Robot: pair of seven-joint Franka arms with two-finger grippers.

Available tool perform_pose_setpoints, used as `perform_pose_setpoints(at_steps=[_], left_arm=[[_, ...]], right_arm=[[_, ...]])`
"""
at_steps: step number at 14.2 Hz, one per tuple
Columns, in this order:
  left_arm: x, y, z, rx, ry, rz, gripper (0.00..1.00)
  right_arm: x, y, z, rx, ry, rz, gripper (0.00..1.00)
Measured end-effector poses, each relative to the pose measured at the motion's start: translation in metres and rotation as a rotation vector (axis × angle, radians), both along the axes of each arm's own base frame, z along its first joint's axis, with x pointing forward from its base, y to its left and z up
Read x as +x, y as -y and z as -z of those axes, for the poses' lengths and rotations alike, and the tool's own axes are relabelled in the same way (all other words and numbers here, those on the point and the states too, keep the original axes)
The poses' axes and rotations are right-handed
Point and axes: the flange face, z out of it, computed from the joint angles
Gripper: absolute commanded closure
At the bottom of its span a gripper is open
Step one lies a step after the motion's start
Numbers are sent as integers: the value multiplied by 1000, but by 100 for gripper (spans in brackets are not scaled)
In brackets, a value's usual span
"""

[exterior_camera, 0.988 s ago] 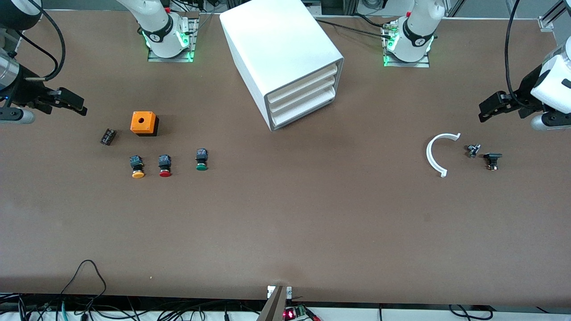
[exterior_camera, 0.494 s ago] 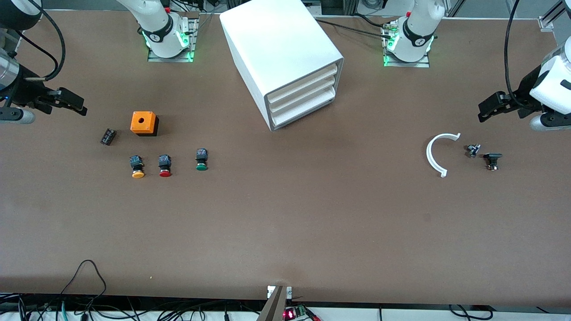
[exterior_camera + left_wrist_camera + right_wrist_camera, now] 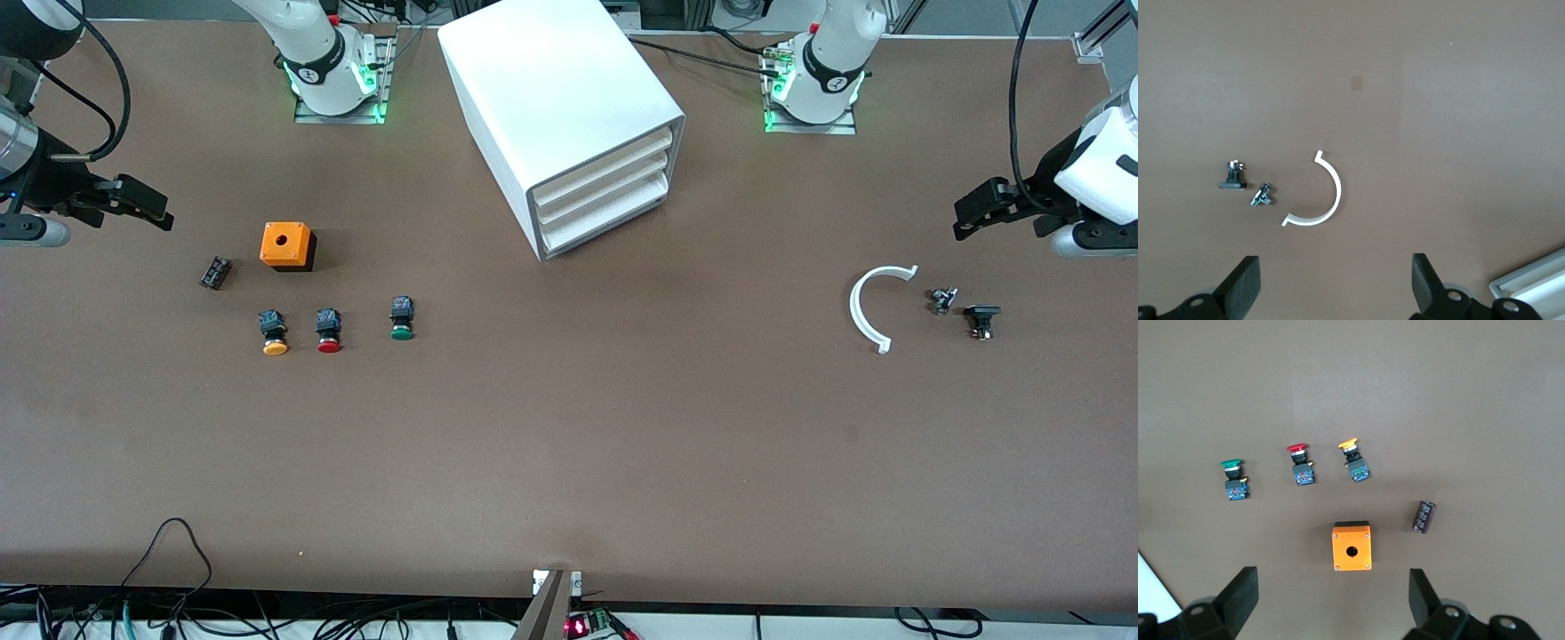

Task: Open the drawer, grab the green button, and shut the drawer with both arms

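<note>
The white cabinet (image 3: 560,107) stands midway between the two arm bases, and its bottommost drawer (image 3: 607,218) sits pushed in flush. The green-capped button (image 3: 401,321) lies on the table toward the right arm's end, nearer the front camera than the cabinet; the right wrist view also shows this button (image 3: 1233,480). My right gripper (image 3: 149,210) hovers open and holding nothing at the right arm's end of the table, over bare table beside the orange box (image 3: 1351,547). At the left arm's end my left gripper (image 3: 971,219) hangs open, with nothing between its fingers (image 3: 1245,283).
Red-capped (image 3: 329,331) and yellow-capped (image 3: 275,333) buttons lie beside the green one. A small black part (image 3: 215,272) lies by the orange box (image 3: 286,245). Toward the left arm's end lie a white arc (image 3: 875,308) and two small dark parts (image 3: 942,300) (image 3: 981,320).
Both grippers have drifted only slightly and stay open. Nothing on the table has moved.
</note>
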Motion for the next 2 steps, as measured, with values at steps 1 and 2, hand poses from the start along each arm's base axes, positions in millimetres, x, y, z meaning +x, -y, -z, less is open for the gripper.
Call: perform_pose_setpoints(at_steps=[1, 2], left_arm=[[0, 0, -2, 0, 4, 13, 0], [0, 0, -4, -1, 8, 18, 0]], right_arm=[[0, 0, 0, 0, 0, 0, 0], [0, 0, 0, 0, 0, 0, 0]])
